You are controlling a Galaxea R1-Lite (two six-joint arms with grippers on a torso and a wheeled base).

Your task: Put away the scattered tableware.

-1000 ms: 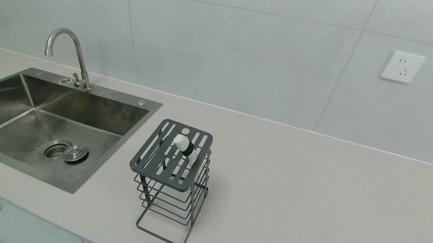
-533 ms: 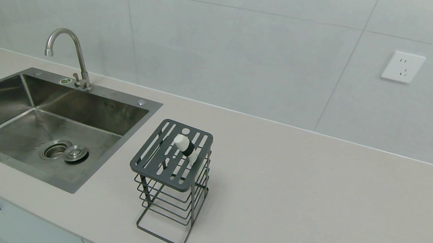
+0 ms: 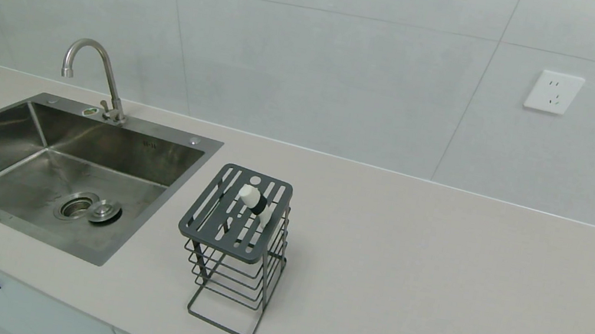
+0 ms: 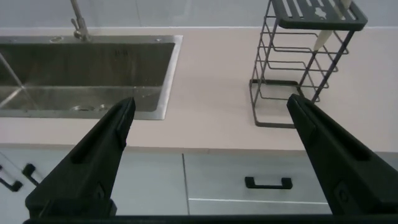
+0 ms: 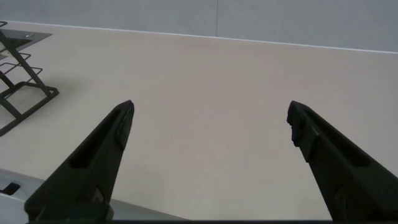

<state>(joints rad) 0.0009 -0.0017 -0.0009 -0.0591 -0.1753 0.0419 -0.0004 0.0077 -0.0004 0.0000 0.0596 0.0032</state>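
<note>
Head view: a white-handled utensil is seen lodged through the slotted top of the wire rack, which stands on the counter just beside the sink. The left gripper, facing the rack from before the counter's edge, and the right gripper, facing the counter right of the rack, are both spread wide and empty. Any further piece is best located first, and the light rack approached from above so it is not tipped.

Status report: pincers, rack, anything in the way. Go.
Left pincer open, empty. Right pincer open, empty. One white-handled utensil standing in the rack. Sink left of rack, apart.
</note>
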